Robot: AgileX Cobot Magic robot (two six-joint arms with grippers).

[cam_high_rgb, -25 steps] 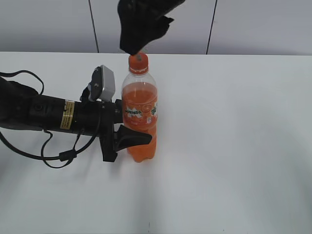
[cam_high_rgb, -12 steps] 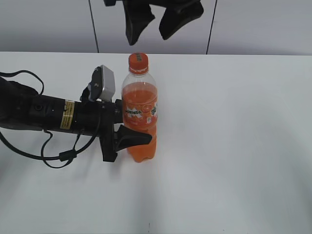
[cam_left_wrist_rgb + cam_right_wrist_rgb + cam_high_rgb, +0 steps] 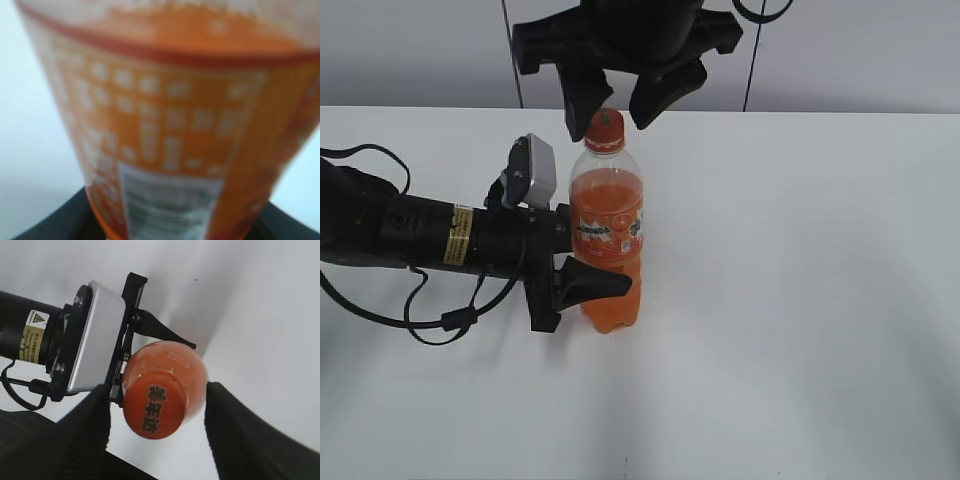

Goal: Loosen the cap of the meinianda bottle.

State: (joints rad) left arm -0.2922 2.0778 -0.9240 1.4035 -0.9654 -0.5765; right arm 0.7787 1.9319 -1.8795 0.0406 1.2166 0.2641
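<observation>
The meinianda bottle (image 3: 608, 225) stands upright on the white table, with orange drink and an orange label band (image 3: 170, 125). My left gripper (image 3: 610, 275) reaches in from the left and is shut on its lower body; one dark finger (image 3: 600, 283) crosses the front. The orange cap (image 3: 604, 124) sits on the neck, with printed characters on top (image 3: 155, 410). My right gripper (image 3: 611, 118) hangs over it, open, a finger (image 3: 85, 430) on either side of the cap with a gap to each (image 3: 240, 425).
The left arm (image 3: 430, 235) lies across the table's left side with a grey camera box (image 3: 535, 175) and looped cable (image 3: 440, 320). A grey panelled wall (image 3: 840, 50) runs behind the white table (image 3: 800, 300).
The right gripper left the cap, rose and opened, then came back down with its fingers straddling the cap. The bottle and left arm have stayed still.
</observation>
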